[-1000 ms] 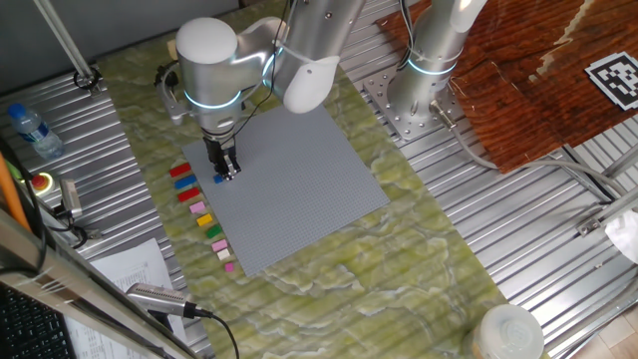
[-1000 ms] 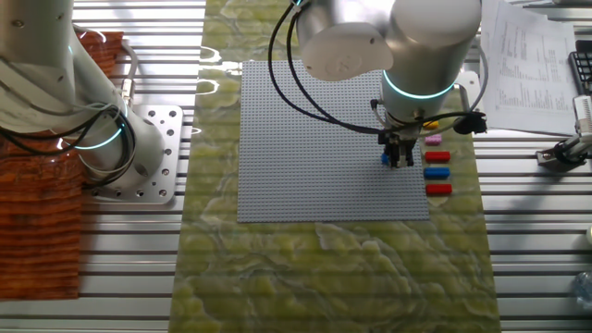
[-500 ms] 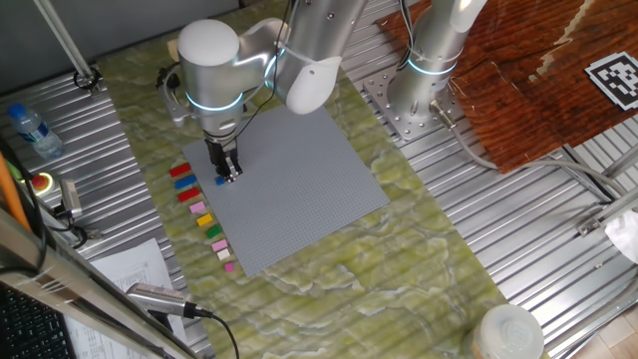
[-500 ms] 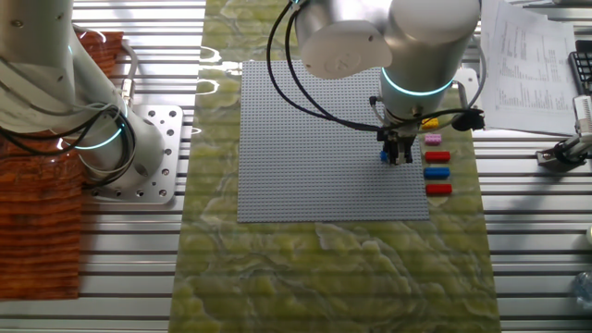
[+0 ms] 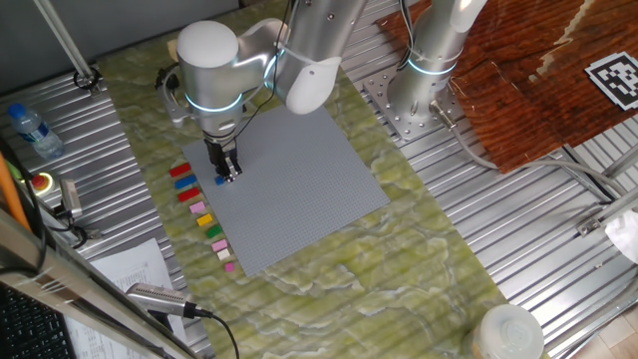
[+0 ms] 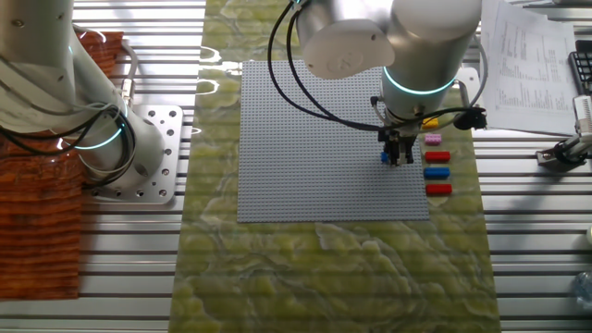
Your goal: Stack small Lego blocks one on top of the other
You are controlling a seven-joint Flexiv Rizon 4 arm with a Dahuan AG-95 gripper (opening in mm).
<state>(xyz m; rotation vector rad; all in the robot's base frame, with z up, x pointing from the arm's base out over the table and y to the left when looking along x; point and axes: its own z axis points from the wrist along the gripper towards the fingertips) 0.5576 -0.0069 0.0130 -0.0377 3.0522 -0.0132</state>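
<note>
My gripper [image 5: 228, 174] points straight down at the left edge of the grey studded baseplate [image 5: 299, 189]. Its fingers stand close together and look shut on a small blue Lego block [image 5: 219, 180], low over or on the plate. In the other fixed view the same blue block [image 6: 386, 158] peeks out beside the gripper [image 6: 400, 160]. A row of small Lego blocks [image 5: 202, 219] lies beside the plate: red, blue, red, yellow, green and several pink. From the other side a pink [image 6: 432, 140], a red [image 6: 437, 156], a blue [image 6: 437, 172] and a red block [image 6: 438, 189] show.
A second arm's base [image 5: 424, 75] stands behind the plate on a metal mount. A water bottle [image 5: 30, 130], a red button [image 5: 41, 182], papers [image 5: 130, 264] and a camera [image 5: 159, 297] lie at the left. A brown cloth [image 5: 528, 80] covers the far right.
</note>
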